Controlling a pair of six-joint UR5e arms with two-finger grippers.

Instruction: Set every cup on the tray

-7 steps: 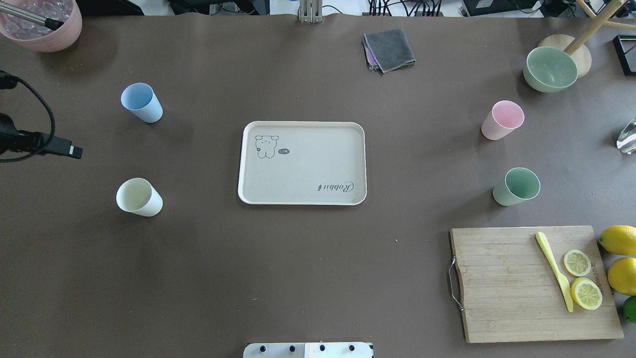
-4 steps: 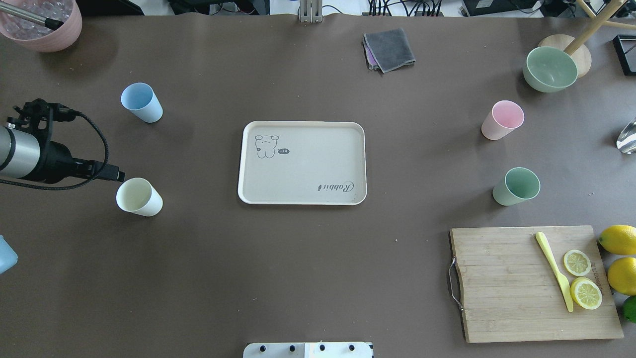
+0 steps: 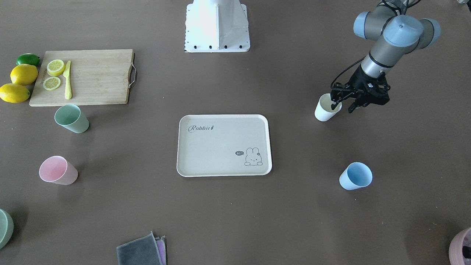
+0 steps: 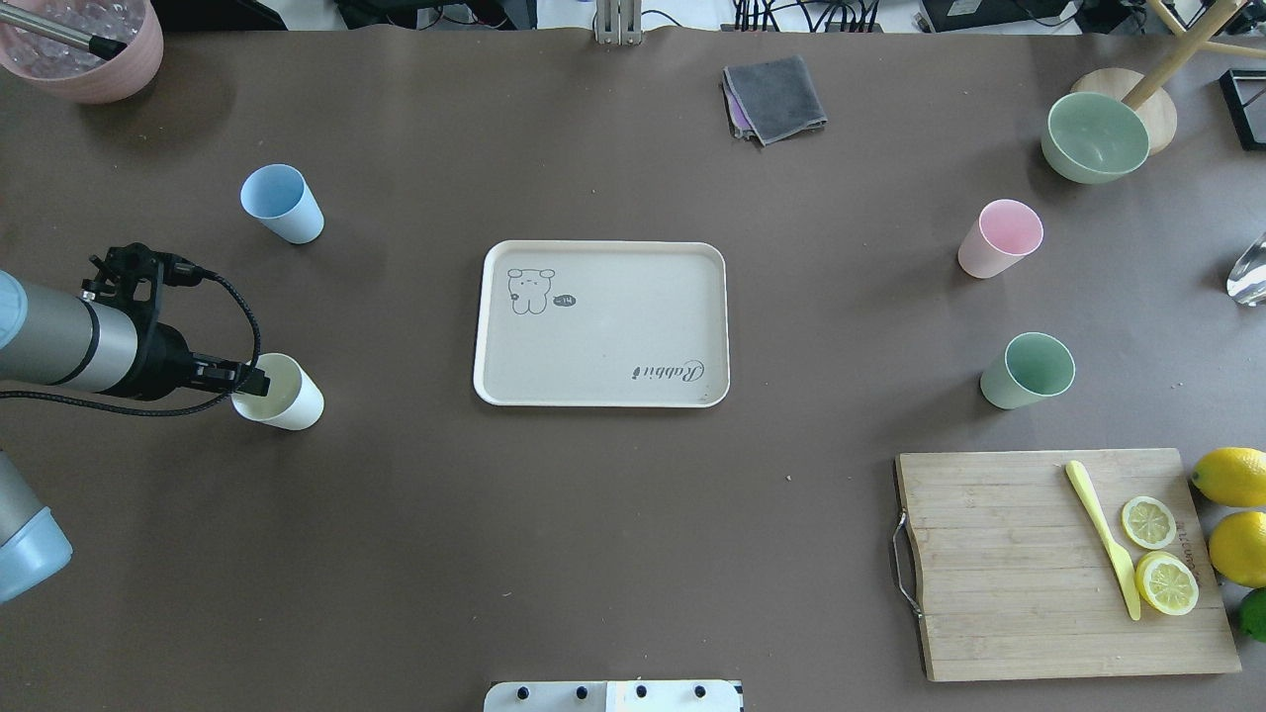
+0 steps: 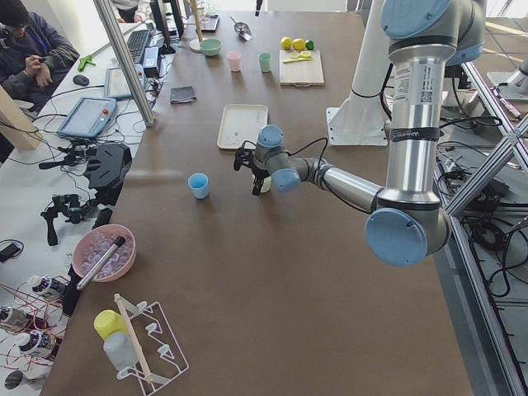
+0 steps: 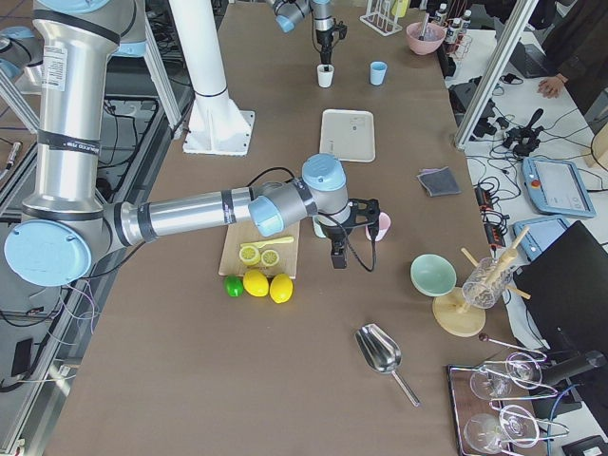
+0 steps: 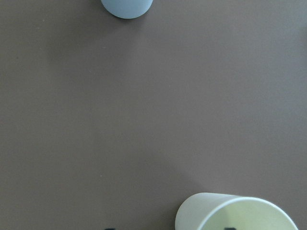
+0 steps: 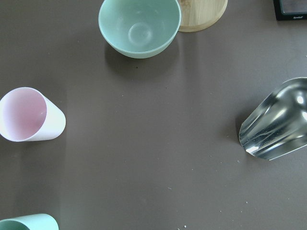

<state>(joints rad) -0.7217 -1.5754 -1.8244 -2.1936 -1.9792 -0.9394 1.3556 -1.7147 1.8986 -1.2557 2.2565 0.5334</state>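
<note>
Within a second the left hand [image 3: 343, 107] has swept in to the cream-white cup [image 3: 323, 113] — spread apart, straddling its rim. The cup stands on the table [image 3: 257, 221], well apart from the tray [image 3: 217, 149] — a grasp looks likely next.

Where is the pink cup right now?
In the overhead view the pink cup stands on the right side of the table, between the sage-green bowl farther back and the mint green cup nearer the robot, well off the tray.
</note>
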